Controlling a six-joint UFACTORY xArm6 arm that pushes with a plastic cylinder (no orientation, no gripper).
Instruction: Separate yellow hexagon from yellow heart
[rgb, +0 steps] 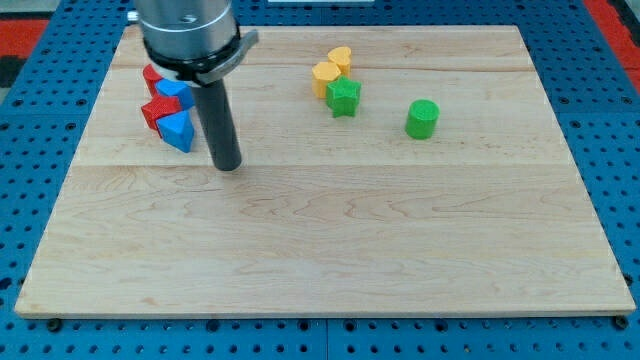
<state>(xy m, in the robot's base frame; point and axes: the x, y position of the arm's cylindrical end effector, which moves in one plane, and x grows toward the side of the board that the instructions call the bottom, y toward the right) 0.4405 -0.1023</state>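
My tip (228, 166), a plain dark rod and no end effector, holds nothing; it rests on the pale wooden desk (330, 250), well left of the touching yellow heart (340, 59) and yellow hexagon (326, 75).

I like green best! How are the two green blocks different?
The green star has points, while the green cylinder is round. The green star touches the yellow hexagon, which sits against the yellow heart; the green cylinder stands alone, further to the view's right. Both are the same bright green and far from my tip.
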